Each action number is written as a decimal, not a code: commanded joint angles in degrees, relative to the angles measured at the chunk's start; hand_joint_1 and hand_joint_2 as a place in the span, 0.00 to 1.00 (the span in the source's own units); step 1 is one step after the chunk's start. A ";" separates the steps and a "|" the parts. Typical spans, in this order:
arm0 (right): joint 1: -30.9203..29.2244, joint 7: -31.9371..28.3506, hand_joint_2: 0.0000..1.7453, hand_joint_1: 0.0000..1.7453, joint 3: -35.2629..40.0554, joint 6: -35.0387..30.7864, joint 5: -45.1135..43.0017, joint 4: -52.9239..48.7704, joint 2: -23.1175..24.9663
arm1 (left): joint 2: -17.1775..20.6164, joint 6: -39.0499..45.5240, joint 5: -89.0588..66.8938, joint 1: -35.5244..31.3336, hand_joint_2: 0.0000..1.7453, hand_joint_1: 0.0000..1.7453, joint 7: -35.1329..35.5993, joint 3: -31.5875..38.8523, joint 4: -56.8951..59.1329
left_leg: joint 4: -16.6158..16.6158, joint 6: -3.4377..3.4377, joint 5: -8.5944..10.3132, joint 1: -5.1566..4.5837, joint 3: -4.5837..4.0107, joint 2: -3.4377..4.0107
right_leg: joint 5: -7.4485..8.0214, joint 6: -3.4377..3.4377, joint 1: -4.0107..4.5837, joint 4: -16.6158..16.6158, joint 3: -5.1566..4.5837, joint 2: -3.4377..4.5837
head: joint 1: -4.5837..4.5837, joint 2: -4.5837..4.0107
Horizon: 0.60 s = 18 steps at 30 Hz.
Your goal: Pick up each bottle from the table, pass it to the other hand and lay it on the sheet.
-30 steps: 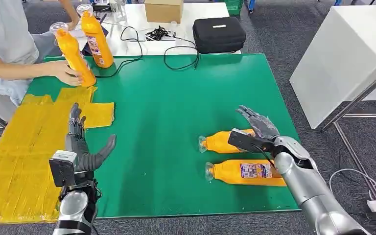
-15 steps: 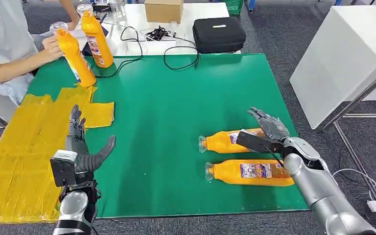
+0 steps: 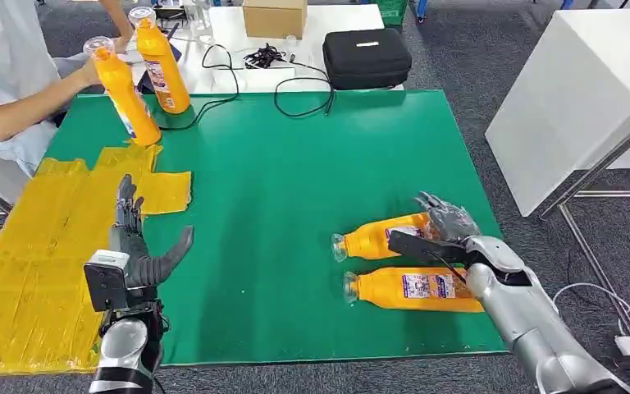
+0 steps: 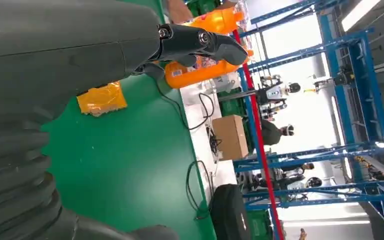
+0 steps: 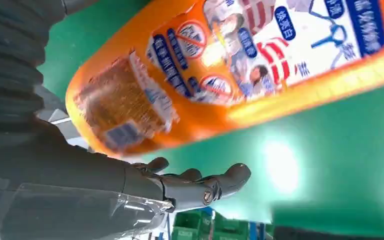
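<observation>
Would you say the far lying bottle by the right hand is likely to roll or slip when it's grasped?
Probably yes: the far bottle lies on its side on the smooth green mat, so a nudge from the right hand may roll it. Its glossy label looks slippery. It seems rigid and full, so fairly heavy.

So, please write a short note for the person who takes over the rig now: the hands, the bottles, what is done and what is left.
Left hand: open, holds nothing, at the sheet's edge.
Right hand: open, over the far lying bottle, no grip yet.
Near lying bottle lies beside it on the green mat.
Two upright bottles stand at the far left corner; a person's hand touches one.
Yellow sheet: no bottle on it.
Left: grasp, pass, lay down every bottle.
</observation>
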 commanded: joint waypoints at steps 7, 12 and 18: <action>-5.78 2.76 1.00 0.00 4.86 -2.56 4.12 15.29 6.50 | -0.27 -0.16 0.25 -2.36 1.00 0.00 0.60 -0.14 3.89 | -0.03 -0.07 -0.07 0.02 0.23 0.05 | -0.05 -0.04 0.03 -0.05 0.20 -0.01 | 0.00 0.00; -5.84 3.01 1.00 0.00 5.19 -2.83 4.76 16.25 7.25 | -0.36 -0.19 0.26 -2.55 1.00 0.00 0.61 -0.32 4.12 | -0.03 -0.10 -0.09 0.05 0.32 0.08 | -0.06 -0.05 0.06 -0.07 0.30 0.00 | 0.00 0.00; -5.85 5.09 1.00 0.91 3.42 -7.29 5.76 19.23 9.78 | -0.60 -0.08 0.36 -2.54 1.00 0.00 0.99 -0.63 4.34 | -0.04 -0.14 -0.14 0.08 0.51 0.08 | -0.11 -0.08 0.09 -0.09 0.48 -0.03 | 0.00 0.00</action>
